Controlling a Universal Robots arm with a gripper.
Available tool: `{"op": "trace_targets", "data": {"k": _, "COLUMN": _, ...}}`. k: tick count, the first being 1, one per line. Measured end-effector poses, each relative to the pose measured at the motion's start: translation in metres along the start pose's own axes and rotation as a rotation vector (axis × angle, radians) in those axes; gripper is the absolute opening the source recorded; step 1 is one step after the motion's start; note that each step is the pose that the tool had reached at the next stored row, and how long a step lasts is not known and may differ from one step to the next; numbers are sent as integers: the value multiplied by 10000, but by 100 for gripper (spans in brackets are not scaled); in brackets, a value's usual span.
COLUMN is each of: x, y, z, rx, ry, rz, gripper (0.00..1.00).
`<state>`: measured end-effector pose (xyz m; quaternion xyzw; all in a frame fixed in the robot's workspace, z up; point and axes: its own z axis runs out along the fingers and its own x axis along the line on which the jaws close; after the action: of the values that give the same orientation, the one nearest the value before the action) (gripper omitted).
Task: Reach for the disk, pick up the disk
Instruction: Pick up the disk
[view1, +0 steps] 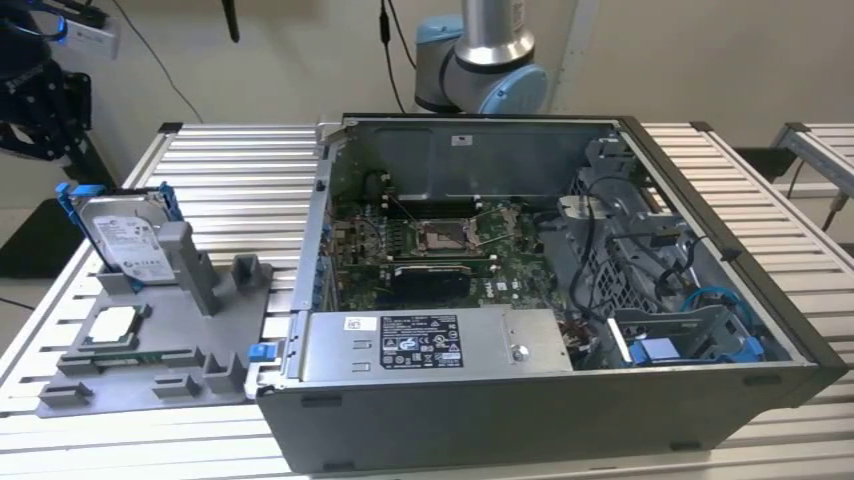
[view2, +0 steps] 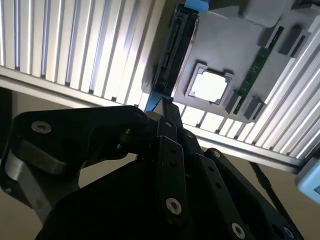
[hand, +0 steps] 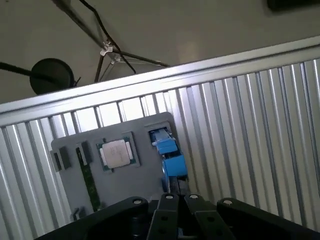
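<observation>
Standing on edge in a slot of the grey plastic fixture (view1: 234, 330), the disk (view1: 127, 238) showed a white printed label, too small to read, on silver metal rimmed by a blue frame. It sat at the exterior view's left, well apart from the open computer case (view1: 534, 420), with bare ribbed aluminium table (view1: 240, 170) around the fixture. A square silver chip (view1: 114, 326) lay flat nearby. The black gripper (view2: 162, 112) hung clear of the disk; its jaws were closed.
</observation>
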<state>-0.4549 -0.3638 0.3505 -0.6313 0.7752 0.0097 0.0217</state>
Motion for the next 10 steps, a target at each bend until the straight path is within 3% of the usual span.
{"op": "trace_targets", "data": {"k": 10, "x": 5, "y": 7, "z": 48, "rx": -118, "ry": -6, "rz": -1552, "gripper": 0}}
